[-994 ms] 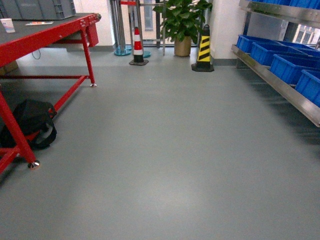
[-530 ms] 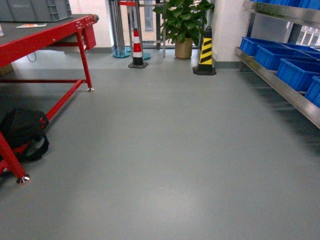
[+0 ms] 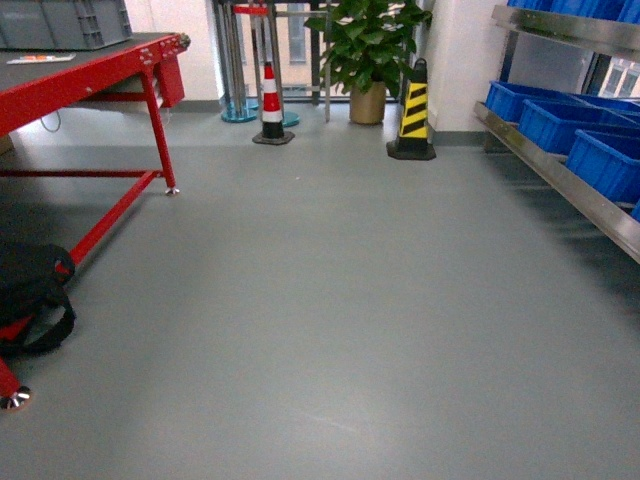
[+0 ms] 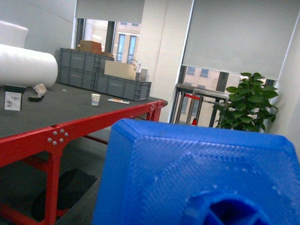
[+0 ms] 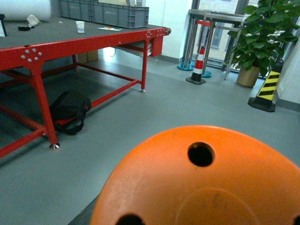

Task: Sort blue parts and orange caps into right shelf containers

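A large blue part (image 4: 197,173) fills the lower left wrist view, hanging in the air right before that camera; the left gripper's fingers are hidden behind it. An orange cap (image 5: 201,183) with round holes fills the lower right wrist view the same way, hiding the right gripper's fingers. In the head view neither arm shows. The steel shelf (image 3: 560,180) runs along the right edge, with blue containers (image 3: 605,160) on its lower level and more on the level above (image 3: 590,6).
A red-framed table (image 3: 80,80) with grey crates (image 3: 65,22) stands at left, a black bag (image 3: 30,290) under it. At the far wall stand a red-white cone (image 3: 271,105), a yellow-black cone (image 3: 413,110) and a potted plant (image 3: 370,50). Grey floor (image 3: 320,300) lies between.
The head view has travelled forward: the table and bag slid left and lower in the picture, and the shelf crates moved toward the right edge.
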Robot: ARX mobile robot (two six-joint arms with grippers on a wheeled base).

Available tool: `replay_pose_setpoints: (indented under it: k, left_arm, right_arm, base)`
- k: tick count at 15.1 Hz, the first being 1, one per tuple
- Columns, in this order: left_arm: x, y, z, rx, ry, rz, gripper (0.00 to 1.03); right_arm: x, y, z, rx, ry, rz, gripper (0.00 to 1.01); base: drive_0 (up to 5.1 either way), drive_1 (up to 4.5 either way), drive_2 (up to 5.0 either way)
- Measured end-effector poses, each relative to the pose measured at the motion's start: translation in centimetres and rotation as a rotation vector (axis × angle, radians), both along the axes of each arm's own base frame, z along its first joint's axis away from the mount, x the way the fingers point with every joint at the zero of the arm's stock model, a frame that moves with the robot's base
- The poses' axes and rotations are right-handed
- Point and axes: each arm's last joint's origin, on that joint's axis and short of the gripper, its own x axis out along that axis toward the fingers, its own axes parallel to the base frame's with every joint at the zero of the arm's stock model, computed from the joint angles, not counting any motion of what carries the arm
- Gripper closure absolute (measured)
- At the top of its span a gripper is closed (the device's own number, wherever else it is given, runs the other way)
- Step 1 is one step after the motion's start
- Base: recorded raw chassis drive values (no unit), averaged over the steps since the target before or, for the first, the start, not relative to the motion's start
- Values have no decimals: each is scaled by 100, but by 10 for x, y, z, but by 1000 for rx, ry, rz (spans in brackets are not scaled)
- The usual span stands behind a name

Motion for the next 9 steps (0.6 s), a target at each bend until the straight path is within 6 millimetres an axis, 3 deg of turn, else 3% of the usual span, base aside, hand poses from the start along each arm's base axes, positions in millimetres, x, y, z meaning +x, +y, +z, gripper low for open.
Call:
replay_pose_setpoints:
  k: [2, 9]
  left_arm:
    - [0, 0, 0, 0, -4, -1, 57]
    - [0, 0, 0, 0, 0, 2, 57]
  right_arm:
    - [0, 0, 0, 0, 0, -1, 59]
    - [0, 0, -1, 0, 5, 0, 59]
  base:
    - [3, 297, -290]
    - [-64, -64, -64]
